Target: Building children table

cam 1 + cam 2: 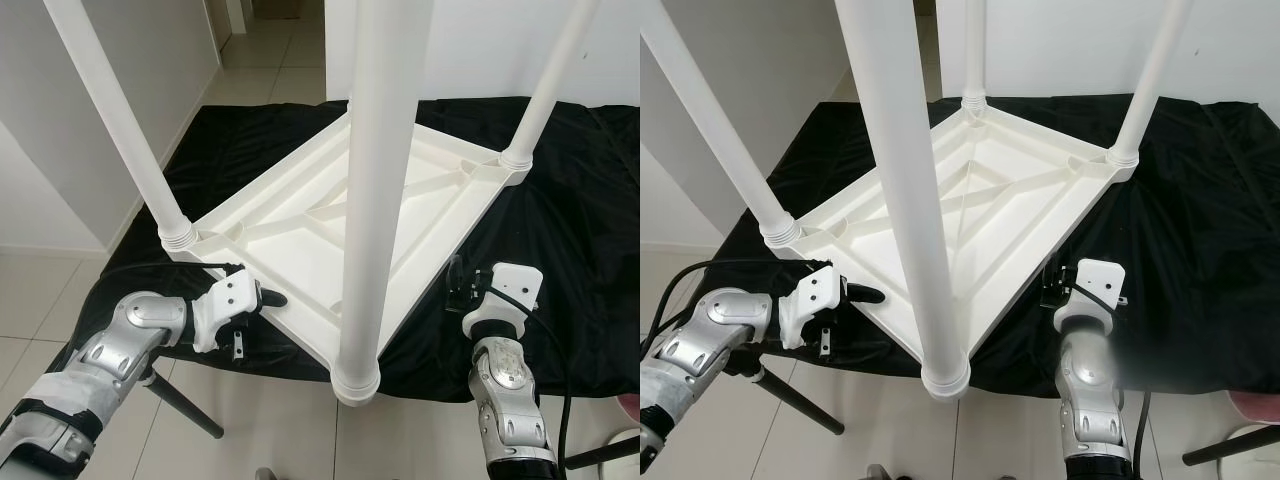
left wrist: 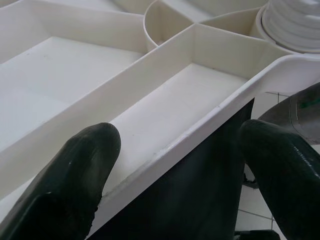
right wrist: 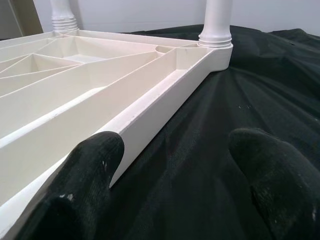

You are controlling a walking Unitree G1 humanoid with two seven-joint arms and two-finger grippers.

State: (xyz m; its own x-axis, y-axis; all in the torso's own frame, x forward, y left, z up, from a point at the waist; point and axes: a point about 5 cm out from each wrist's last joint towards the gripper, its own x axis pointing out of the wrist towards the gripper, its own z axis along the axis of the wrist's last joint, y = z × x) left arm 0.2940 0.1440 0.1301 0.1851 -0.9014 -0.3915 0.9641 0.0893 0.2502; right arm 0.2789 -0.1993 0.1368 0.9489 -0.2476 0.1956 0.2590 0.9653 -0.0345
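The white children's table (image 1: pixel 330 225) lies upside down on a black cloth (image 1: pixel 560 230) that covers the worktop, its four legs (image 1: pixel 385 180) pointing up. The left pincer (image 2: pixel 175 165) is spread wide astride the tabletop's rim: one finger (image 2: pixel 75 175) rests inside the ribbed underside, the other (image 2: pixel 285 170) hangs outside the edge, close to the corner leg socket (image 2: pixel 295 22). The right pincer (image 3: pixel 175 170) is also spread, at the rim on the adjacent side; one finger (image 3: pixel 85 175) sits against the rim's outer wall, the other (image 3: pixel 275 175) over the black cloth beside it. Ahead of the right pincer the rim runs to a corner leg (image 3: pixel 216 25). The black cloth lies beneath both pincers.
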